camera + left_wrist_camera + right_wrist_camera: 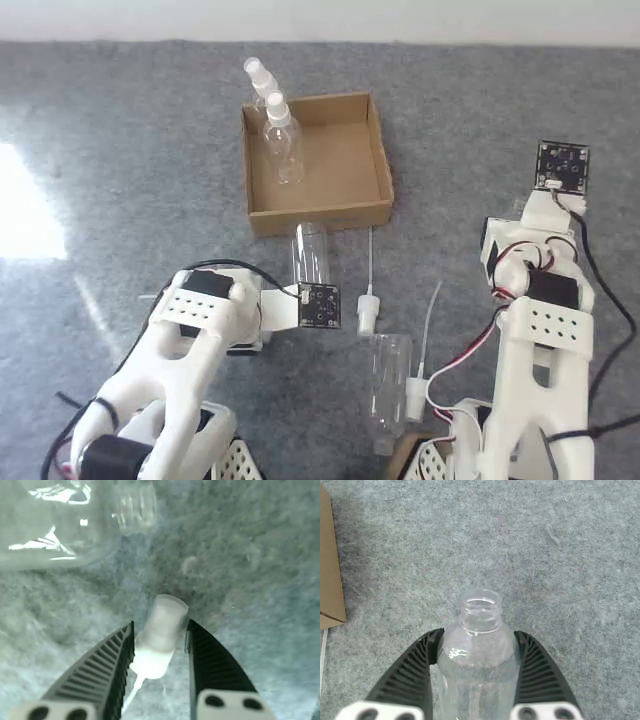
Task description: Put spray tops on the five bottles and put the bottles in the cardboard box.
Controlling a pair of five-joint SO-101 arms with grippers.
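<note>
The left jaws stand narrowly apart around a white plastic spray top (160, 635) lying on the grey carpeted bench (120, 150). Both ribbed faces sit against its sides or all but touch it, and its thin dip tube (131, 692) trails back under the jaws. Just beyond their tips, off to one side, lies a clear plastic bottle with no top (55, 525).

The right jaws are closed on the shoulder of another clear plastic bottle (480, 645). Its open threaded neck (480, 607) pokes out past the jaw tips. The brown cardboard box (262, 190) lies beyond these jaws, on the side facing the other arm. It holds one bottle already fitted with a spray top (283, 145). A second fitted bottle (258, 75) shows at the box's far corner, and I cannot tell whether it is inside or outside.

The step in hand looks like picking up this top to mate it with the held bottle. To do it well, the left jaws should probably grip the stiff collar rather than the nozzle cap. That keeps the top from swivelling and lets the tube hang straight. The lift should be high enough for the tube's end to clear the bench. The right jaws should hold the neck steady and facing the top. The tube should go in first, since it bends and can catch on the rim. Only then should the collar be seated squarely on the threads.
</note>
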